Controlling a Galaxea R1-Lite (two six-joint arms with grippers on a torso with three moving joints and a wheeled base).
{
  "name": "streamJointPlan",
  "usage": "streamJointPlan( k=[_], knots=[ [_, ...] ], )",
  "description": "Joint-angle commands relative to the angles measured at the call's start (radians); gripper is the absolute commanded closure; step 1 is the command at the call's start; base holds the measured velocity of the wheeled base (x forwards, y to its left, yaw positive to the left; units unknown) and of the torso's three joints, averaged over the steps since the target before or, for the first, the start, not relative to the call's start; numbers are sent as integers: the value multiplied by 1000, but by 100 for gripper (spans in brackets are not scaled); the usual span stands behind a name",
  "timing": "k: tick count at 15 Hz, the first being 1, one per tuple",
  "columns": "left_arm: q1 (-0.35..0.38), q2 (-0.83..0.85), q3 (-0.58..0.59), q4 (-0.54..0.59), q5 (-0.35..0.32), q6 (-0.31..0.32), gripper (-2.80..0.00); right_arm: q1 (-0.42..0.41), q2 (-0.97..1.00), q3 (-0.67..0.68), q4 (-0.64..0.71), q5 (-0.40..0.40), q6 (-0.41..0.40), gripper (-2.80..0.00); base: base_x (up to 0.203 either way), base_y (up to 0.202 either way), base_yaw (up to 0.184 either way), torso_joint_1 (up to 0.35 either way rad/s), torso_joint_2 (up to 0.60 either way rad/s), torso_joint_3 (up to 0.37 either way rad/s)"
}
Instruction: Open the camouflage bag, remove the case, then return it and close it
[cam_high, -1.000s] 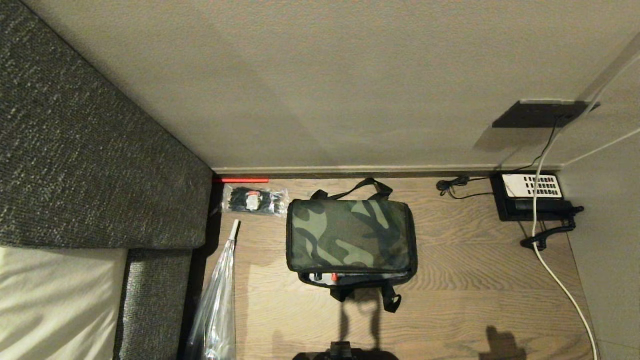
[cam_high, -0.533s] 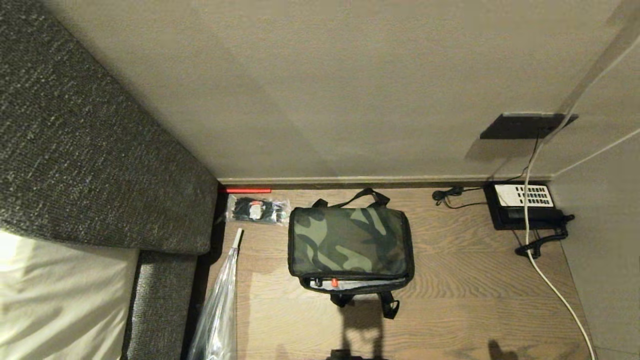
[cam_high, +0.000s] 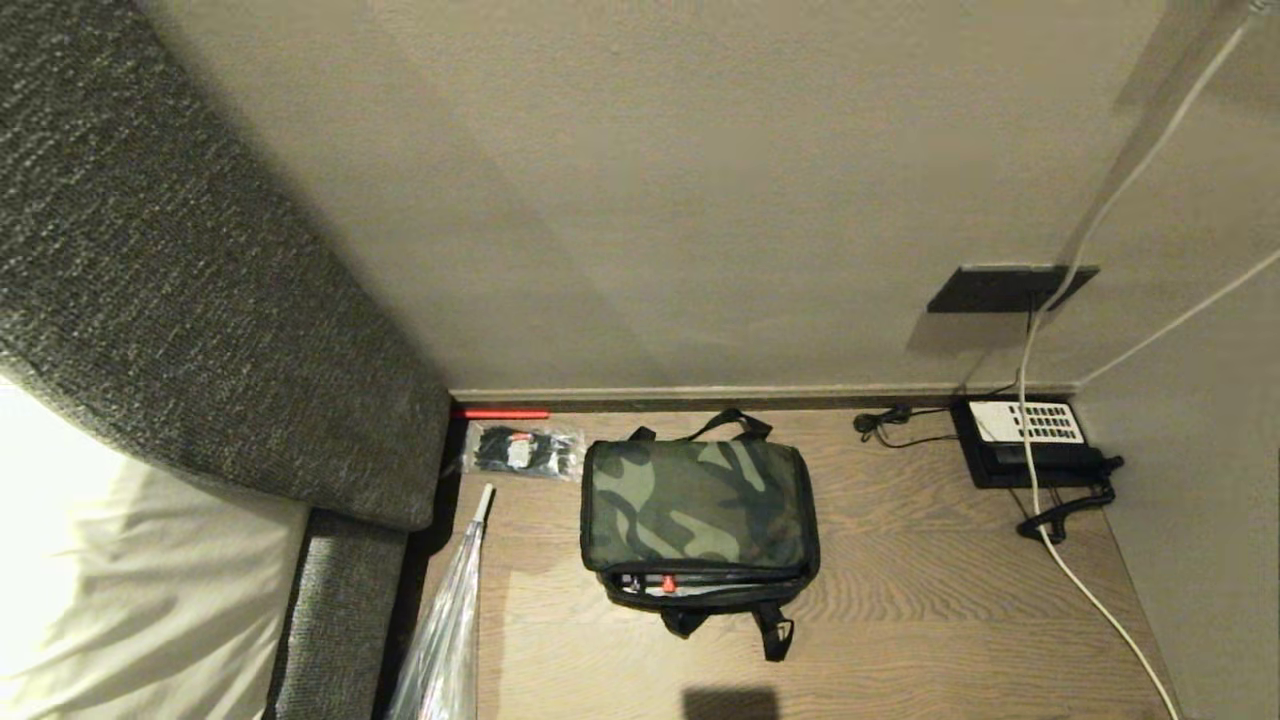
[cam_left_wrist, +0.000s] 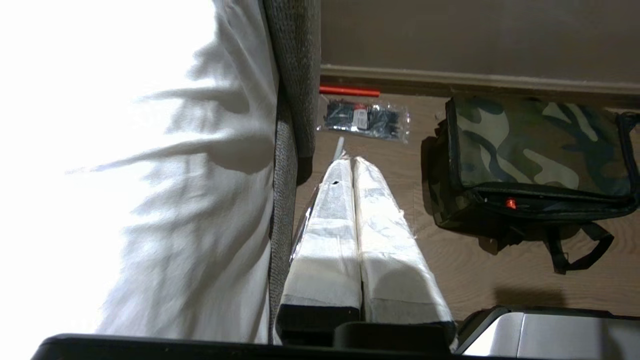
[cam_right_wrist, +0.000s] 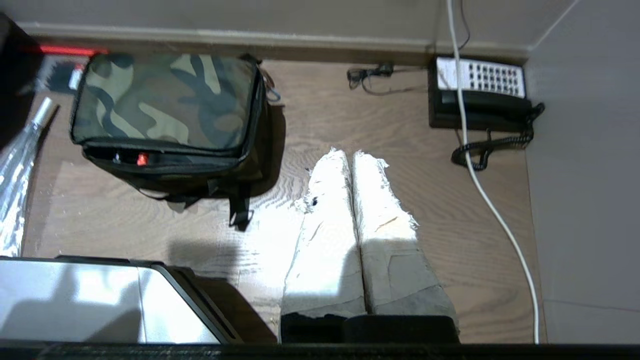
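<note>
Camouflage bag (cam_right_wrist: 165, 102) beside right tool (cam_right_wrist: 352, 157)

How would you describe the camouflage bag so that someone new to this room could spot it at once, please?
Start at the grey fabric bed and look along the wooden floor beside it, towards the beige wall. The boxy soft camouflage bag sits mid-floor, between a clear packet of black cable ties and a black desk telephone. Only it has a green camouflage top and black straps.

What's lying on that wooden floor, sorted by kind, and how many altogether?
Bags: 1, the camouflage bag
Telephones: 1, black desk telephone
Umbrellas: 1, clear folded umbrella
Plastic packets: 1, packet of black ties
Red sticks: 1
Total: 5
</note>
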Motion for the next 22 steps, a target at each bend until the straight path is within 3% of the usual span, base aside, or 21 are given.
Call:
streamJointPlan(
  k=[1, 22],
  knots=[
    [0, -1, 3, 0, 0, 0, 0, 0, 0, 0, 0, 0, 0, 0, 0, 0, 0, 2, 1, 200],
    [0, -1, 2, 0, 0, -2, 0, 0, 0, 0, 0, 0, 0, 0, 0, 0, 0, 2, 1, 202]
  ],
)
